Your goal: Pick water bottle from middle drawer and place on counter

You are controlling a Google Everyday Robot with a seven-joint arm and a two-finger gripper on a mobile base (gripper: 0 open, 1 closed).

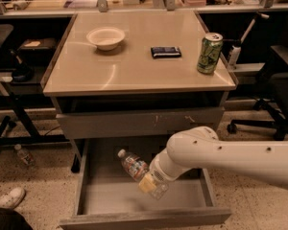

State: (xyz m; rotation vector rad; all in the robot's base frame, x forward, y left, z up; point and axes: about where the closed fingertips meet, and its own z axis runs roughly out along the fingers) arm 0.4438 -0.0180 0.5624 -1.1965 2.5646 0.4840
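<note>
The middle drawer (89, 186) is pulled out below the counter (134, 68), and its grey inside shows. The water bottle (133, 166) is a small clear bottle with a white cap and a reddish-blue label. It hangs tilted over the drawer, cap up and to the left. My gripper (149, 184) reaches in from the right on the white arm and is shut on the bottle's lower end, with a yellowish pad against it. The bottle's base is partly hidden by the gripper.
On the counter stand a white bowl (105, 36), a dark flat packet (165, 51) and a green can (209, 52). The scratched drawer front (144, 121) is closed above. A small bottle (24, 155) and a white shoe (7, 198) lie on the floor at left. An office chair (278, 85) stands at right.
</note>
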